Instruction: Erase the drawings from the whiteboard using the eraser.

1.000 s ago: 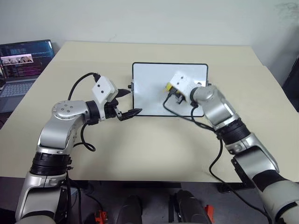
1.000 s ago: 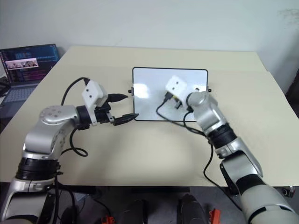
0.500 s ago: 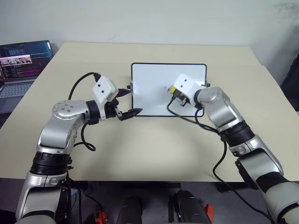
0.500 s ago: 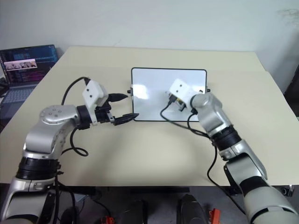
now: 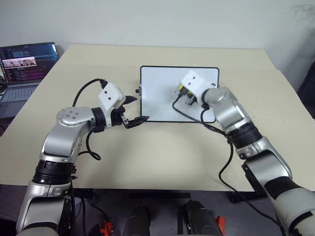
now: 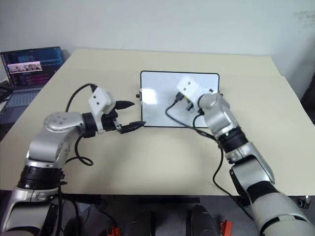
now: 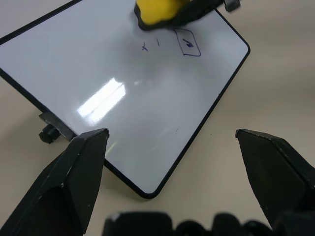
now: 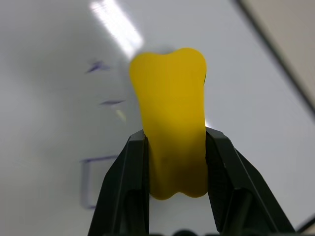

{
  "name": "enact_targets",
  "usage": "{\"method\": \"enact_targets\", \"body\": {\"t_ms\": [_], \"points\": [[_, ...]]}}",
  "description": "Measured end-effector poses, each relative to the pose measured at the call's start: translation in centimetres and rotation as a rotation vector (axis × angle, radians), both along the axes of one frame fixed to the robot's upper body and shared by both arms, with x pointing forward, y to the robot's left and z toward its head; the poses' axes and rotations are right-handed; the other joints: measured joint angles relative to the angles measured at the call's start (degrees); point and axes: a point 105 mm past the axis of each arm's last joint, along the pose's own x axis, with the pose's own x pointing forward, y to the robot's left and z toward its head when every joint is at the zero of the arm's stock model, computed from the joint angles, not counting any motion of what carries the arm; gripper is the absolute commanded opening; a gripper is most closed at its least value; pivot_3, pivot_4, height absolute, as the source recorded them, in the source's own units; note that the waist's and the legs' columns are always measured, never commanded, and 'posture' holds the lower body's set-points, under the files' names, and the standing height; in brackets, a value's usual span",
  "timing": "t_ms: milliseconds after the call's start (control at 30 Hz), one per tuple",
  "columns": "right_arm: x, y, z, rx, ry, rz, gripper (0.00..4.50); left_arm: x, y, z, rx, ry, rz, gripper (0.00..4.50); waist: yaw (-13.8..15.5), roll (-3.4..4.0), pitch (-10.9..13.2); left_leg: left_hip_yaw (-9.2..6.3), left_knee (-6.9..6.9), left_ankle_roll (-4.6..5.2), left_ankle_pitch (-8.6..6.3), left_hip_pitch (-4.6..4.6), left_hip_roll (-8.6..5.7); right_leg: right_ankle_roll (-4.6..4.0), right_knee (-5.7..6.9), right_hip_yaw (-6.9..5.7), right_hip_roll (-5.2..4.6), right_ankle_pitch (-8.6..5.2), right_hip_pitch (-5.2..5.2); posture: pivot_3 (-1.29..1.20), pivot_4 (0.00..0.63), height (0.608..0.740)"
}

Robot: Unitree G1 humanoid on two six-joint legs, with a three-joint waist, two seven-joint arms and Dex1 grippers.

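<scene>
eraser (image 8: pixel 170 132): yellow block, clamped between the black fingers of the right gripper (image 8: pixel 172 152); it is squeezed in at the middle, held over the whiteboard (image 7: pixel 113 73).
drawings (image 7: pixel 187 43): one blue outline w/ scribble is seen just beside the eraser, plus two short faint strokes nearby. Rest of the board looks clean.
step in hand: wiping is judged approx. two thirds done. The black underside should be kept flat on the board and passed over the outline and strokes w/ even pressure.
left gripper (image 5: pixel 132 109): fingers wide apart, nothing held, at the board's left edge near its knob.
edges: remaining outline is near the board's right frame; overshoot is to be avoided there.
open room: table (image 5: pixel 147 157) around the board is bare; laptop (image 5: pixel 24 69) is well apart from the board.
</scene>
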Motion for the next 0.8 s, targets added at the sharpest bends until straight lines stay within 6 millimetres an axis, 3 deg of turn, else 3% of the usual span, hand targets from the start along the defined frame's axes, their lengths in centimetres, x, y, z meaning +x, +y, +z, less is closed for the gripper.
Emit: {"method": "enact_targets", "body": {"t_ms": [133, 300, 467, 700, 800], "points": [[-0.3, 0.5, -0.2, -0.027, 0.011, 0.031, 1.14, 0.0, 0.0, 0.0, 0.0, 0.0, 0.0, 4.5, -0.1, 0.0, 0.0, 0.0, -0.05, 0.0, 0.0, 0.01, 0.0, 0.0, 0.01, 0.0, 0.0, 0.0, -0.01, 0.0, 0.15, 0.74], [-2.0, 2.1, -3.0, -0.084, 0.13, 0.16, 1.14, 0.0, 0.0, 0.0, 0.0, -0.001, 0.0, 4.5, -0.4, 0.0, 0.0, -0.01, -0.04, 0.0, 0.0, 0.02, 0.0, 0.0, 0.02, 0.0, 0.01, 0.0, -0.01, 0.0, 0.15, 0.74], [-3.2, 1.9, -4.4, -0.134, 0.2, 0.222, 1.14, 0.0, 0.0, 0.0, 0.0, 0.0, 0.0, 4.5, -0.2, 0.0, 0.0, -0.01, -0.02, 0.0, 0.0, 0.01, 0.0, 0.01, 0.01, -0.01, 0.01, 0.0, 0.0, 0.0, 0.15, 0.74], [-2.7, 2.0, -4.1, -0.106, 0.168, 0.188, 1.14, 0.0, 0.0, 0.0, 0.0, -0.001, -0.001, 4.5, -0.3, 0.0, 0.0, -0.01, -0.01, 0.0, 0.0, 0.02, 0.0, 0.0, 0.02, 0.0, 0.01, 0.0, -0.01, 0.0, 0.15, 0.74], [-1.4, 1.7, -2.3, -0.067, 0.093, 0.114, 1.14, 0.0, -0.1, 0.0, -0.001, -0.003, -0.002, 4.5, -0.2, 0.01, 0.0, -0.01, 0.01, 0.0, 0.01, 0.02, 0.0, 0.0, 0.03, 0.0, 0.01, 0.0, -0.01, 0.0, 0.15, 0.74]]}}
